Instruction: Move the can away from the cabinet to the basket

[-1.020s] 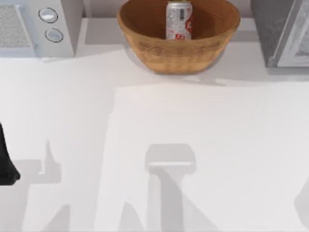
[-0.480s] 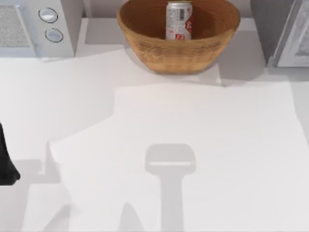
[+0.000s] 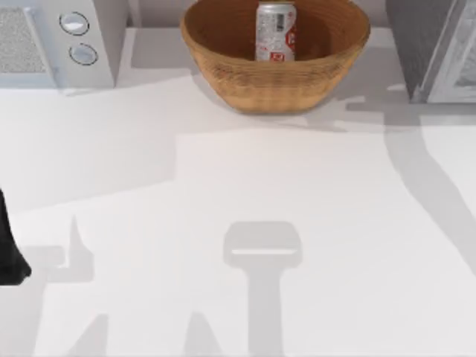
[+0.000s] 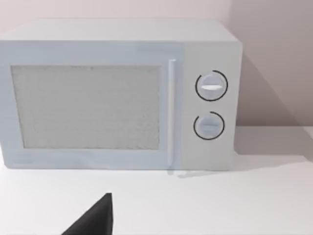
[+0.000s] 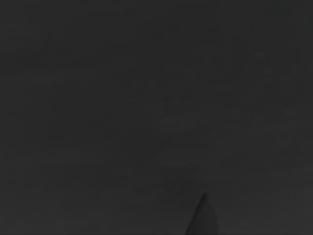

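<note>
- Top view: the can (image 3: 276, 31) stands upright inside the basket (image 3: 275, 82), at the far middle of the worktop (image 3: 238, 193), its lower part hidden behind the basket's near wall.
- Top view: the cabinet (image 3: 418, 44) sits at the far right corner, just right of the basket, its pale framed door panel facing toward the right edge.
- Top view: a white appliance (image 3: 59, 41) with two round dials stands at the far left corner, to the left of the basket.
- Top view: a dark piece of the left arm (image 3: 9, 245) shows at the left edge, over the near part of the worktop; I cannot tell how its fingers stand.
- Top view: grey shadows lie across the bare worktop, one long band running down the right side.
- Left wrist view: the white appliance (image 4: 117, 95) faces the camera, with a speckled door, a vertical handle and the two dials one above the other; a dark fingertip of the left gripper (image 4: 95, 218) shows in front of it, above the worktop (image 4: 220, 205).
- Right wrist view: it is dark.
</note>
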